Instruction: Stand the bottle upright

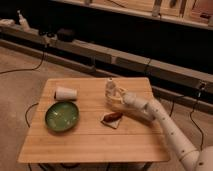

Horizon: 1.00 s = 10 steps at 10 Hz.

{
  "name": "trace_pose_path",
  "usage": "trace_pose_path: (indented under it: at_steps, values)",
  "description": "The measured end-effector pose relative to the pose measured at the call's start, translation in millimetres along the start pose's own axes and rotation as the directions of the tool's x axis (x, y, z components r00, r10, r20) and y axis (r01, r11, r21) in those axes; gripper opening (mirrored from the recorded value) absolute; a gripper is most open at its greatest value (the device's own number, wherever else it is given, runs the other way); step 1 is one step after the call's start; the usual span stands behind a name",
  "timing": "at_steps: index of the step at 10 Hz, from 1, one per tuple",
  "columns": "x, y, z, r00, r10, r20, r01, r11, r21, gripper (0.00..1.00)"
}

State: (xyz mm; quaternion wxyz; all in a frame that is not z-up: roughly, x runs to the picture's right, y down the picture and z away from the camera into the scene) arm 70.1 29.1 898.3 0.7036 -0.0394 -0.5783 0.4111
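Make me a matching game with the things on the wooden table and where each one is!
Things:
1. small whitish plastic bottle
2. round green bowl
3. plain white cup
4. brown snack on a pale wrapper

Places:
A. lying on its side, behind the bowl
B. front left part of the table
C. upright between the fingers of the gripper
D. middle of the table, just in front of the gripper

Pairs: 1-C, 2-B, 3-A, 4-D
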Motion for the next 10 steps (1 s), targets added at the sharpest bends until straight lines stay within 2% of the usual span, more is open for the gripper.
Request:
trace_pose_path:
  at_steps: [4, 6, 8, 10]
  values:
    - [-2, -1, 1, 1.0, -0.024, -0.014, 0.024, 1.0, -0.002, 0.8]
    - [-11, 3, 3, 0.999, -0.046, -0.019, 0.046, 0.999, -0.02, 0.8]
    - [-26, 13, 5, 0.998, -0.062, -0.024, 0.06, 0.996, -0.064, 0.8]
    - [-29, 15, 5, 0.997, -0.064, -0.033, 0.062, 0.995, -0.075, 0.8]
